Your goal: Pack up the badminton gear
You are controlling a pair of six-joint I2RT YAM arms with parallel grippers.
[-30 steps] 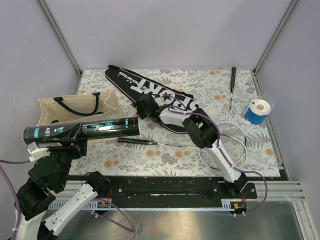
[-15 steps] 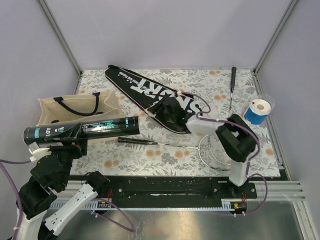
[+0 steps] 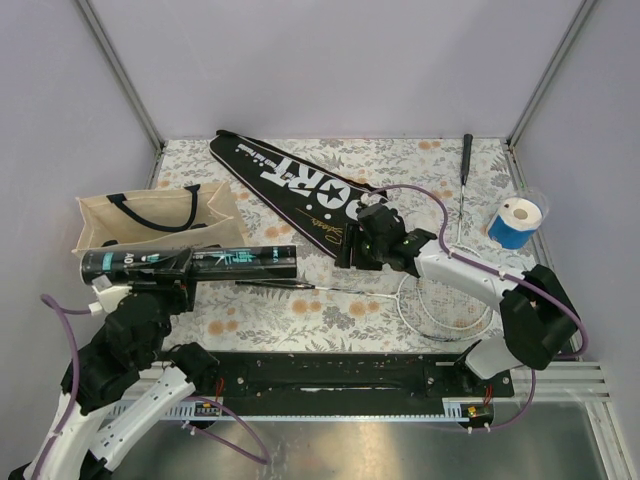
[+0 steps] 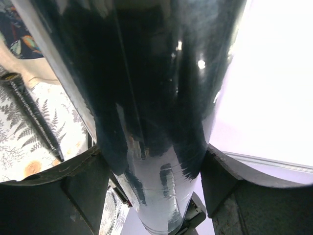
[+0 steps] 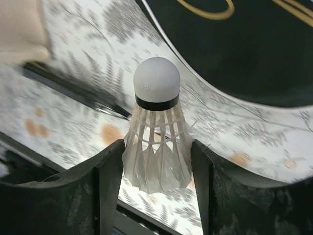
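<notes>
Right now the shuttlecock (image 5: 156, 81) sits squarely in my right claw (image 5: 156, 147). Its feather skirt is pinched between the two fingers (image 5: 110, 186), and its white cork tip points away from the wrist. So that claw is closed on the shuttlecock. Behind the cork I see the curved edge of the black racket cover (image 5: 244, 54), and to the left a blurred dark bar that I take for a racket handle (image 5: 73, 85).

From the overhead camera the right claw (image 3: 347, 254) hangs at the near edge of the cover (image 3: 295, 185), which lies slantwise across the back of the flowered surface (image 3: 400, 160). I cannot make out the shuttlecock itself from up there. One racket (image 3: 275, 284) lies just in front of that claw, its handle to the left and its round head under the right arm.

My left claw (image 3: 165, 272) is clamped around the long black tube (image 3: 230, 260). In the left wrist view the tube (image 4: 156, 98) fills the gap between both fingers (image 4: 63, 191). The tube lies roughly level, just in front of the beige tote bag (image 3: 210, 210), with its right end reaching toward the right claw but apart from it. A blue and white roll (image 3: 516, 222) stands at the far right, well away from both claws.
</notes>
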